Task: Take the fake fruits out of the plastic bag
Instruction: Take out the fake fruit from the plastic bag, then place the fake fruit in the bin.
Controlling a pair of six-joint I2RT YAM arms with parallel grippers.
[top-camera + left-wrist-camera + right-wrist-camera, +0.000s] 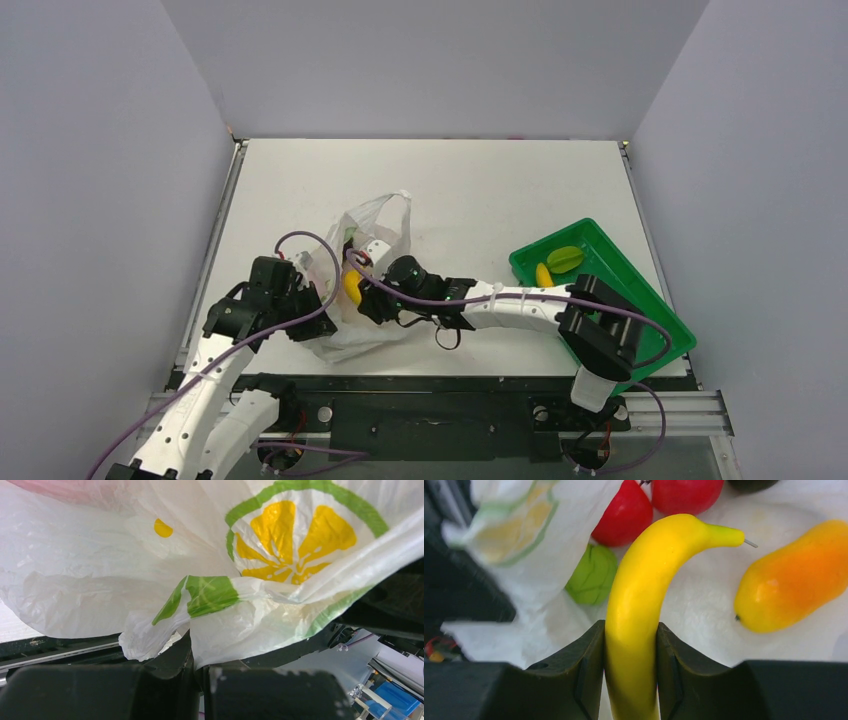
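Bag [352, 342] left of tray [610, 253]; banana [634, 605] in bag.

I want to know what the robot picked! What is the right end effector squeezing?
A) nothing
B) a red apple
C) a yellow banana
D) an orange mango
C: in the right wrist view the yellow banana sits clamped between the fingers of the right end effector, while the mango and red apple lie loose beside it.

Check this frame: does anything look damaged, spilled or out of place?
Only one oddity: a thin grey pin juts from the stem tip of the banana clamped in the right gripper. The left gripper pinches the plastic bag; nothing looks spilled.
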